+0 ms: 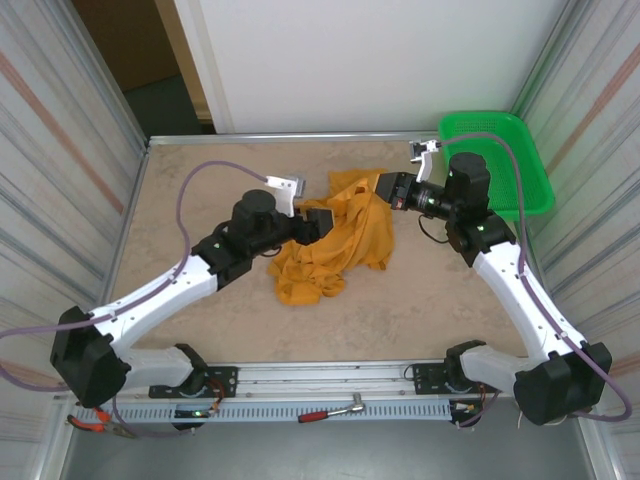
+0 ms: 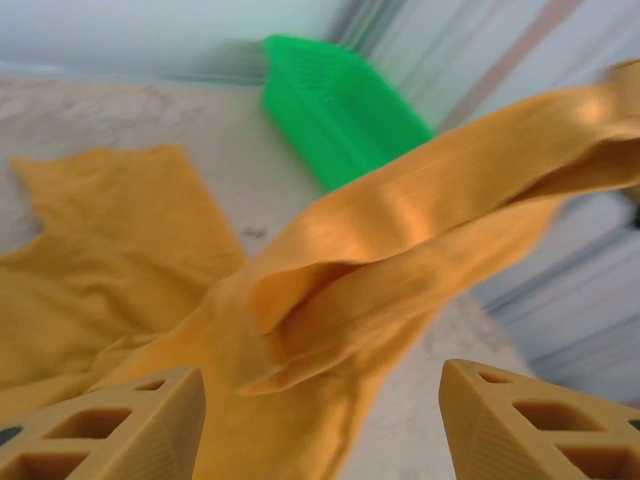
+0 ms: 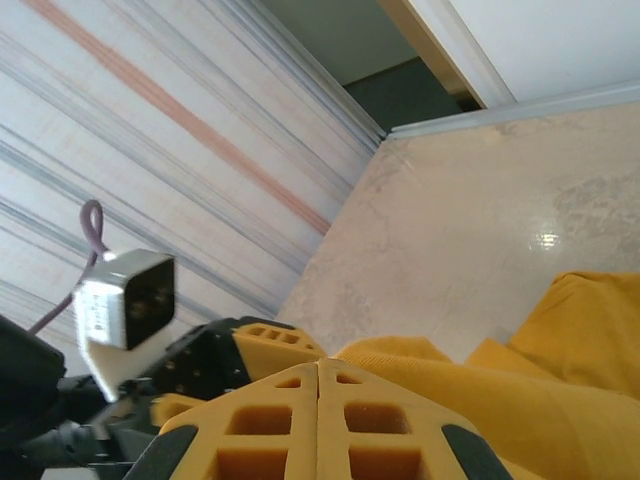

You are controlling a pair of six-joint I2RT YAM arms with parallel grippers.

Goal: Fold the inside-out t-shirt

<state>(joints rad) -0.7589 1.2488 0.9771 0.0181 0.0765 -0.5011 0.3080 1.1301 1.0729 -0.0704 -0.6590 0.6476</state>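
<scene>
Though mostly heaped on the beige tabletop (image 1: 190,180), the mustard-orange cotton t-shirt (image 1: 330,250) has one far fold pinched by the clenched right gripper (image 1: 386,188); that taut band runs leftward, just beyond the left gripper (image 2: 320,400), fingers (image 2: 130,425) spread and empty.

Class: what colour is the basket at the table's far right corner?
The basket is bright green; the top external view shows it best.

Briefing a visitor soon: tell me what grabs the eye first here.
The mustard-orange t-shirt lies bunched in the middle of the table. The right gripper is shut on its far side, holding a fold up, while the left gripper stands open beside that fold. A bright green basket sits at the far right corner.
</scene>
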